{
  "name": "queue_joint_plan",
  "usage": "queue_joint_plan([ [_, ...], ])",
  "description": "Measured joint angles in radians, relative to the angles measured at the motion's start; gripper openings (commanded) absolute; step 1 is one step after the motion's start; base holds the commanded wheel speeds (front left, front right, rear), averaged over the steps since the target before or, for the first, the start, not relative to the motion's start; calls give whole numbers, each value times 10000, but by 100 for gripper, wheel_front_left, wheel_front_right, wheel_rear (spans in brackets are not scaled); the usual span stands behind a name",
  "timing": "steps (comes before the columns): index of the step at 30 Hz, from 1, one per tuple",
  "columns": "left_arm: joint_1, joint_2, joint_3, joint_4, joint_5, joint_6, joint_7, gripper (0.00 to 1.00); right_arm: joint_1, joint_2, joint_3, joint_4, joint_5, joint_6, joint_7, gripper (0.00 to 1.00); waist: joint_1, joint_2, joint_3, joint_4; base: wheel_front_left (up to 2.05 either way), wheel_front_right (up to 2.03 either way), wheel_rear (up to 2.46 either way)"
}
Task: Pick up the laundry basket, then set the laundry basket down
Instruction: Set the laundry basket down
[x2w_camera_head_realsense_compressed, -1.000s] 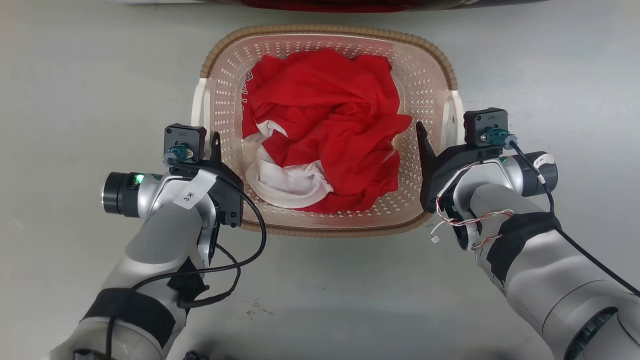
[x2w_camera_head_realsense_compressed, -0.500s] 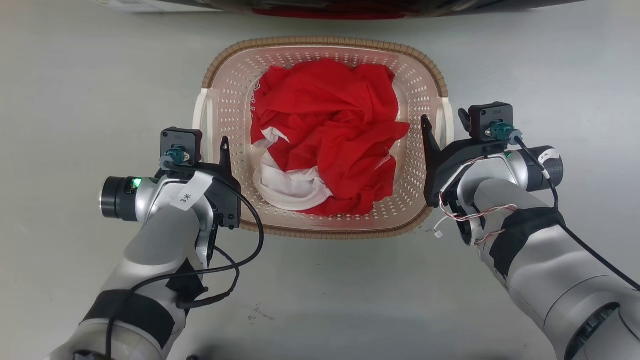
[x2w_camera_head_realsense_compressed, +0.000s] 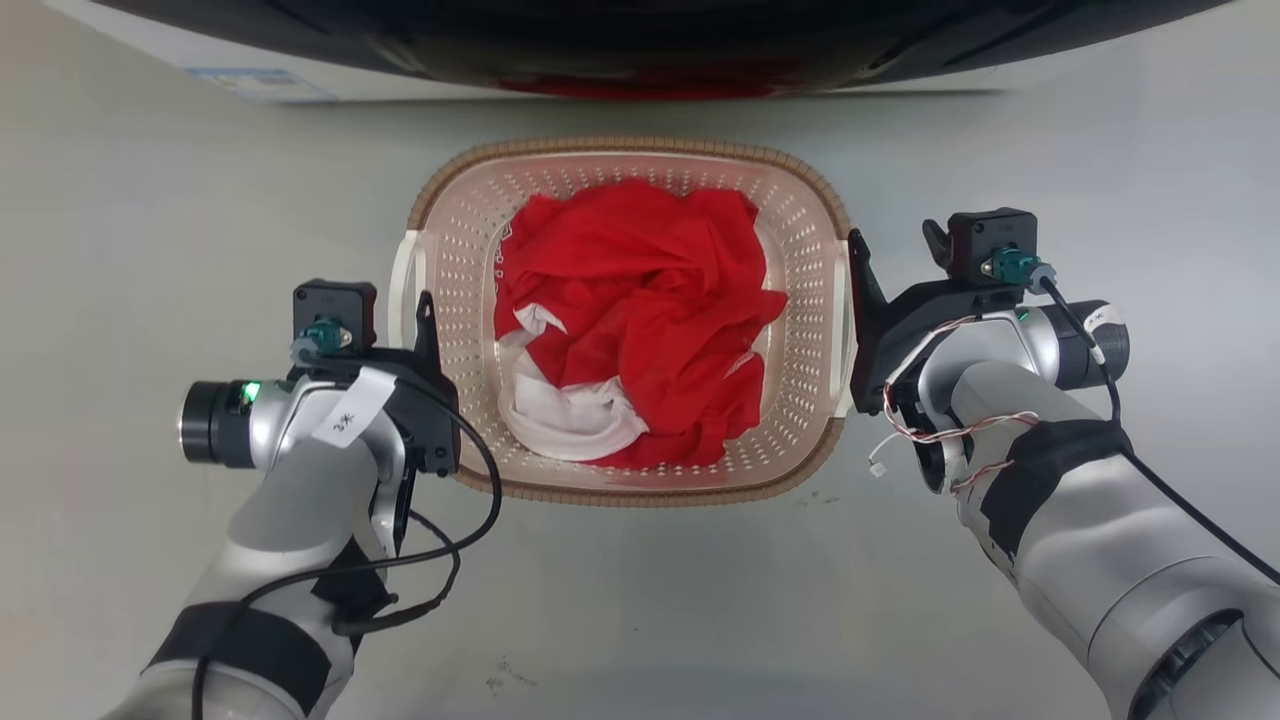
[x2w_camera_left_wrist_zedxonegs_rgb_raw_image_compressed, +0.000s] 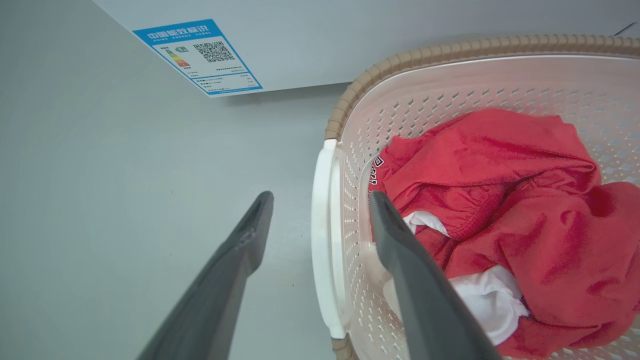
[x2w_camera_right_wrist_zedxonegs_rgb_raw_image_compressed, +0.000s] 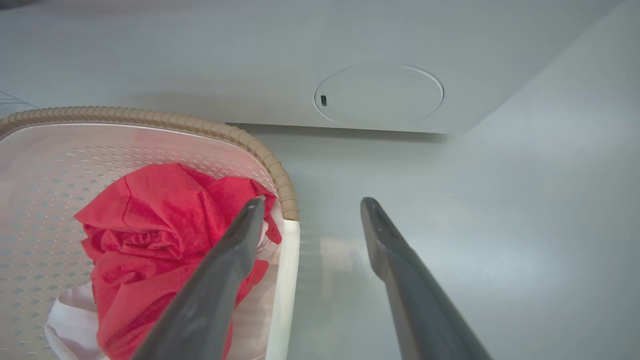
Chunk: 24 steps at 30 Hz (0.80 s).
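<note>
While both arms flank it, the laundry basket (x2w_camera_head_realsense_compressed: 620, 146) seems to rest on the grey floor (x2w_camera_head_realsense_compressed: 150, 250), though I can't quite see its base. Its far rim lies near the white front of the washing machine (x2w_camera_left_wrist_zedxonegs_rgb_raw_image_compressed: 350, 30). A crumpled red garment (x2w_camera_head_realsense_compressed: 640, 290) fills the basket, with a fold of white cloth (x2w_camera_head_realsense_compressed: 560, 420) at the near left corner.

The left gripper (x2w_camera_left_wrist_zedxonegs_rgb_raw_image_compressed: 321, 200) is spread wide astride the left handle (x2w_camera_left_wrist_zedxonegs_rgb_raw_image_compressed: 322, 240). Its outer finger (x2w_camera_left_wrist_zedxonegs_rgb_raw_image_compressed: 235, 270) hangs over the floor, clear of the handle, and its inner finger (x2w_camera_left_wrist_zedxonegs_rgb_raw_image_compressed: 415, 280) is inside the perforated wall beside the red garment. Neither finger presses on the white plastic.

The right gripper (x2w_camera_right_wrist_zedxonegs_rgb_raw_image_compressed: 313, 202) stands the same way, released and straddling the right handle (x2w_camera_right_wrist_zedxonegs_rgb_raw_image_compressed: 285, 280). One finger (x2w_camera_right_wrist_zedxonegs_rgb_raw_image_compressed: 220, 280) is over the clothes and the other (x2w_camera_right_wrist_zedxonegs_rgb_raw_image_compressed: 410, 290) is out above bare floor.

A blue-bordered energy label (x2w_camera_left_wrist_zedxonegs_rgb_raw_image_compressed: 197, 55) is stuck low on the machine's front at the left. A round cover (x2w_camera_right_wrist_zedxonegs_rgb_raw_image_compressed: 379, 95) is set into the front at the right.
</note>
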Motion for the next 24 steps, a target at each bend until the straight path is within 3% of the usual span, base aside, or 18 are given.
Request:
queue_joint_plan([
  [16,1481,514,378,-1864,318,-2,0,100,846,-297,-932,-1195,-290,360,-2,100,1,0,-1827,-400,0,0,0],
  [24,2938,694,738,-3225,819,75,0,100,2055,-477,-1632,-2299,-637,399,-4,100,1,0,-2854,-520,0,0,0],
])
